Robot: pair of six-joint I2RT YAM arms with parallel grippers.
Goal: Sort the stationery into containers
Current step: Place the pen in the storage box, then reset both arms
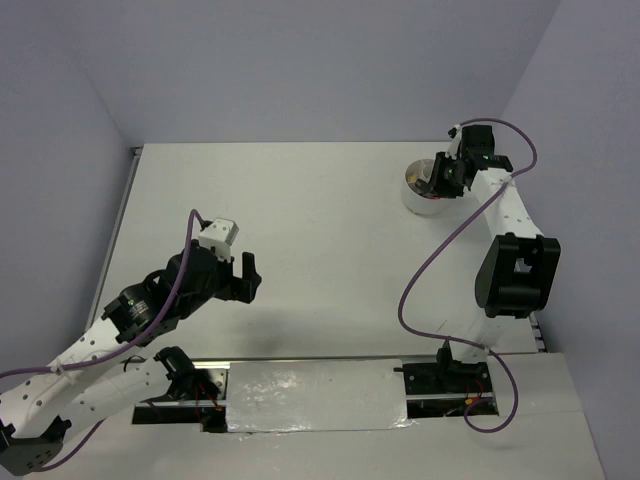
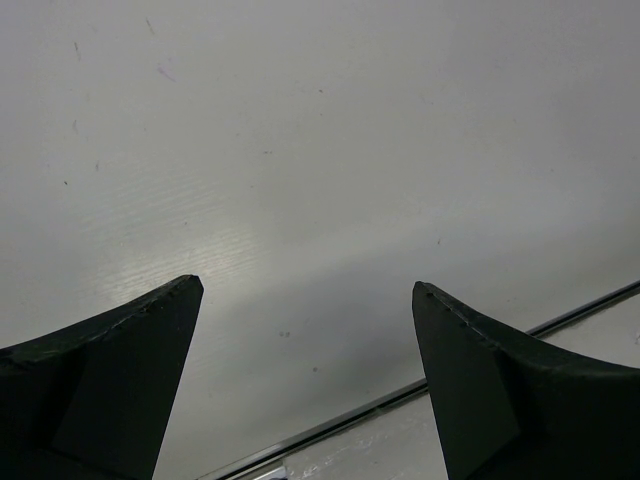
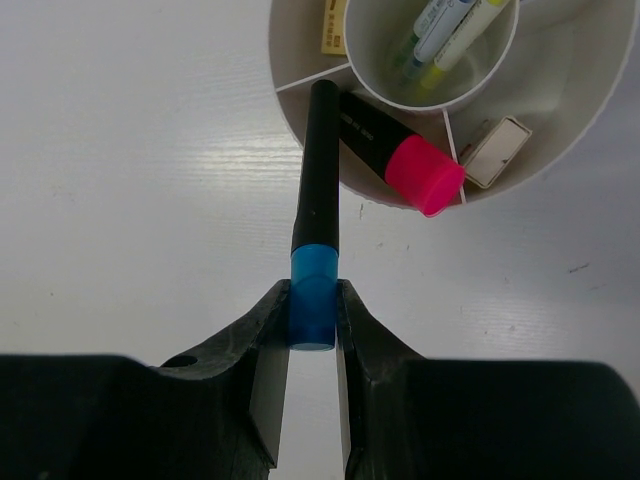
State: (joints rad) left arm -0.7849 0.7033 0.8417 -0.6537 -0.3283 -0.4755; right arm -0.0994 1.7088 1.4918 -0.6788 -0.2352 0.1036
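at the far right of the tabletop [image 1: 300, 200], the right claw [image 3: 313, 300] is clamped on the blue cap end of the blue-and-black highlighter [image 3: 316, 190], whose black end reaches over the rim of the white bowl [image 3: 590, 110] to an inner divider. a pink-and-black highlighter [image 3: 400, 160] lies in an outer compartment just beside it, pink cap at the rim. a small whitish eraser [image 3: 495, 152] sits in the next compartment, and thin pens [image 3: 440, 30] stand in the round centre section. near the left front, the left claw [image 2: 306, 285] is spread wide above the tabletop.
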